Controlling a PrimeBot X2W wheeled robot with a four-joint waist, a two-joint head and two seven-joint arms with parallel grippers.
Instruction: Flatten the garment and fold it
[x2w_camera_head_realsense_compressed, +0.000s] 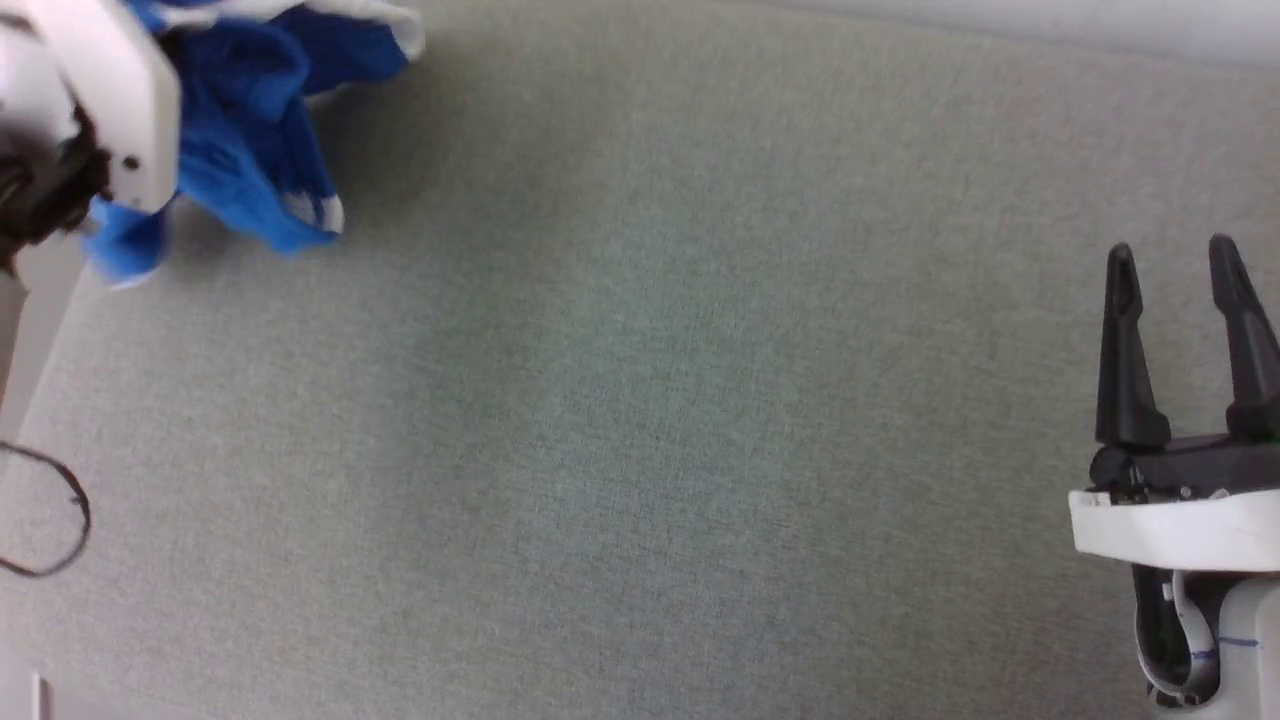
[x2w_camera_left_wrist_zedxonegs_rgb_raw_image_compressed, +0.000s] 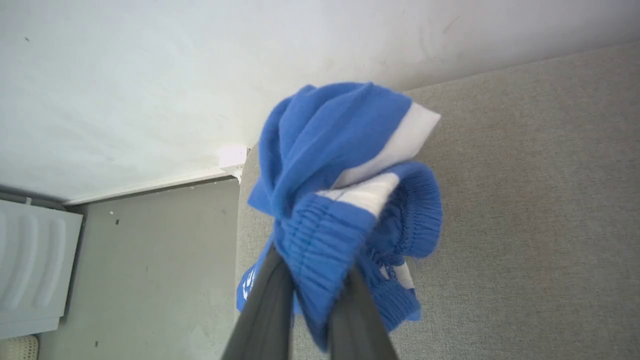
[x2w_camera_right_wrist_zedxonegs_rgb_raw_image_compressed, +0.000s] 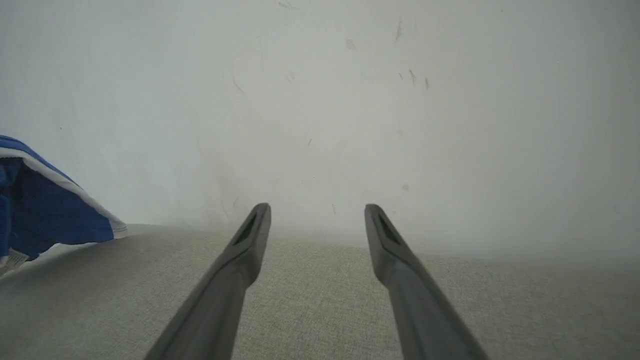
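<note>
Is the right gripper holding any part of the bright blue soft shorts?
No, the right gripper is open and empty; the bright blue soft shorts are well clear.

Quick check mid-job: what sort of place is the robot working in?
Probably an indoor test room or lab set up for folding: a wide table covered in grey-green cloth, set against a plain scuffed white wall, with bare grey floor beside it and a bunched blue garment as the workpiece.

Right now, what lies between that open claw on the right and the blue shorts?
Nothing: in the head view, bare grey surface runs from the right gripper to the shorts.
</note>
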